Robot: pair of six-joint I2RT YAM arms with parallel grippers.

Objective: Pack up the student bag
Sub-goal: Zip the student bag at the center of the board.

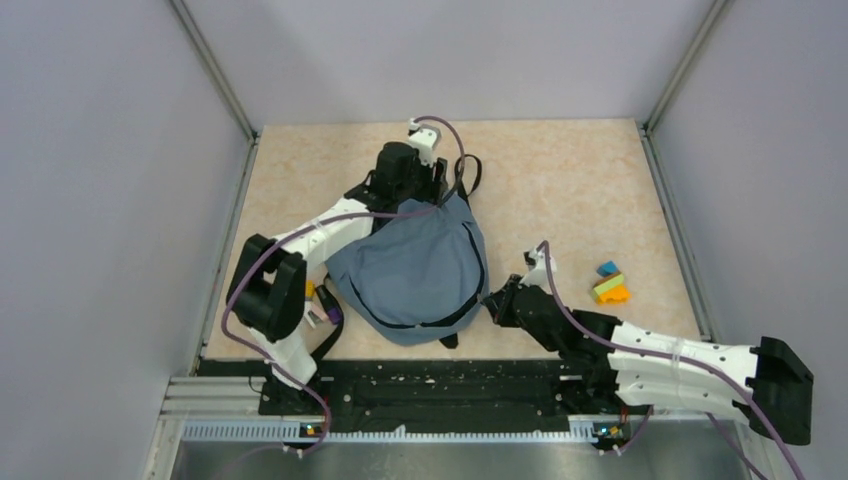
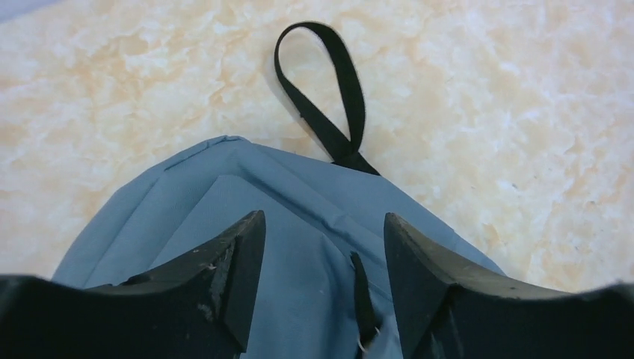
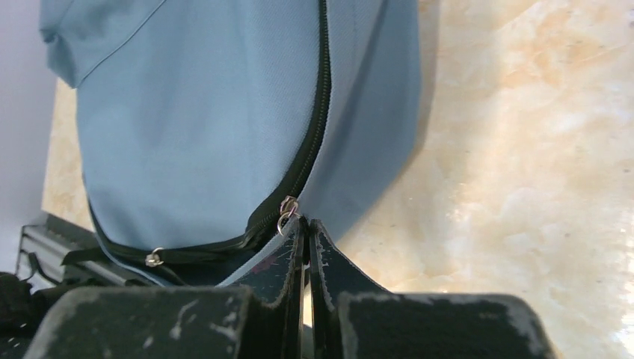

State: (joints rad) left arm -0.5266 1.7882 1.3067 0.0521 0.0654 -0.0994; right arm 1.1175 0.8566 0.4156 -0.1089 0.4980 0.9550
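Observation:
The student bag (image 1: 415,270) lies flat in the middle of the table, a grey-blue backpack with its black top loop (image 2: 329,97) at the far end. My left gripper (image 1: 440,192) hangs open over that far end. Its jaws (image 2: 323,221) stand wide apart above the fabric, with a black strap piece (image 2: 362,299) between them, untouched. My right gripper (image 1: 492,300) is shut at the bag's near right edge. Its tips (image 3: 306,223) meet right beside a zipper slider (image 3: 288,209) on the black arched zipper (image 3: 318,112). A pale edge of the bag's fabric lies along the outer side of the left finger.
Coloured blocks (image 1: 610,285) sit on the table to the right of the bag. Small purple and yellow items (image 1: 322,305) lie by the left arm's base. A second zipper slider (image 3: 155,258) shows lower on the zipper. Grey walls enclose the table; a black rail (image 1: 430,385) runs along the near edge.

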